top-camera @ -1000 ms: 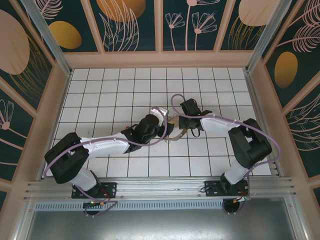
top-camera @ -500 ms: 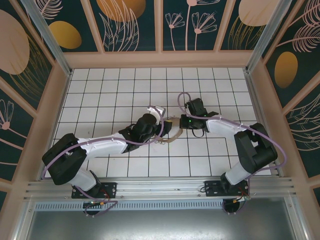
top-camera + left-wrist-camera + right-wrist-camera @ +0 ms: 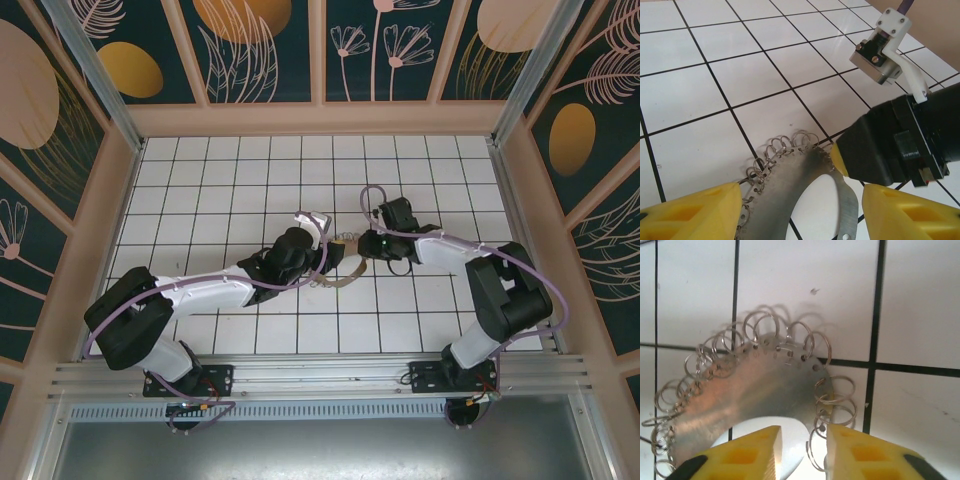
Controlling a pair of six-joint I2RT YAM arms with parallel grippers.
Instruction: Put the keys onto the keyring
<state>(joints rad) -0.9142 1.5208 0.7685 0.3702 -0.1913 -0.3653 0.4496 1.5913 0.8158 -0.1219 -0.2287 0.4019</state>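
**Keyring reached, nothing threaded yet**

Over the tiled table (image 3: 230,190), my left gripper (image 3: 800,192) hovers open well above the keyring (image 3: 785,195). My right gripper (image 3: 802,435), slightly parted above it, grasps nothing. The split rings (image 3: 760,325) look bare, so all threading is left.

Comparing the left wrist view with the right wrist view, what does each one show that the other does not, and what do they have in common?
Left wrist view: the right pincer from outside, black with a yellow tip, at the keyring's edge, and a white bracket holding a silver block above it. Right wrist view: distinct small holes along the plate's rim. Shared: the keyring, fringed with wire rings, over white tiles, framed by the viewing arm's own yellow fingers.
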